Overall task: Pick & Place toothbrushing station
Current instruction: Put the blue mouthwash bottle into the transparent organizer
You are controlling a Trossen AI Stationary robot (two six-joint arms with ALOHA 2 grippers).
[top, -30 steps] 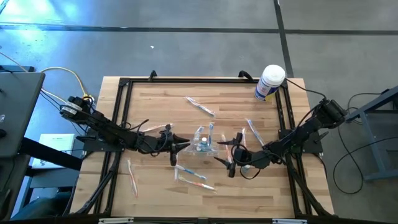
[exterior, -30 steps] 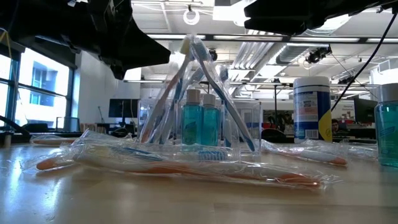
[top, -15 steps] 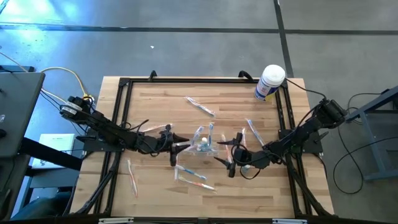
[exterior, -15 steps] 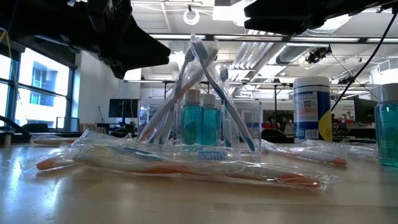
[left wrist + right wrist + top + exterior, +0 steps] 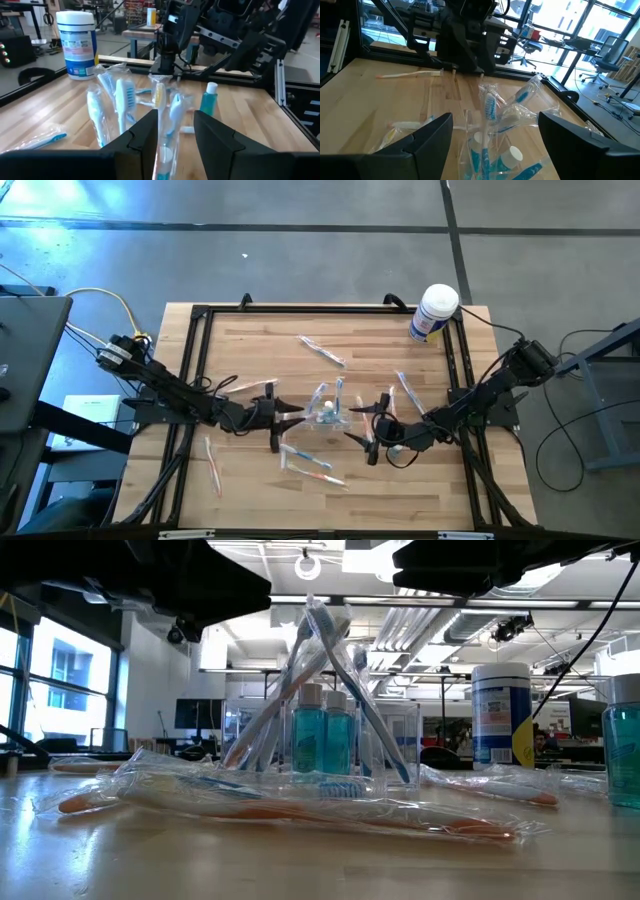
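Note:
The toothbrushing station [image 5: 328,414] is a small clear holder standing on the wooden table near its middle. It holds teal bottles [image 5: 322,738] and several wrapped toothbrushes that lean out of its top [image 5: 322,625]. My left gripper [image 5: 281,419] is open just left of it. In the left wrist view its fingers [image 5: 145,140] stand on either side of a wrapped toothbrush [image 5: 160,102]. My right gripper [image 5: 364,427] is open wide and empty just right of the station [image 5: 492,125].
A white canister with a blue label [image 5: 435,312] stands at the far right corner. Loose wrapped toothbrushes lie around the station [image 5: 322,351], [image 5: 212,463], [image 5: 310,466], [image 5: 405,392]. A small teal bottle [image 5: 209,99] stands by my right gripper. Black frame rails [image 5: 190,370] edge the table.
My left gripper has risen a little beside the station. A wrapped toothbrush in the station now leans further over to the right, away from that gripper. My right gripper has kept still.

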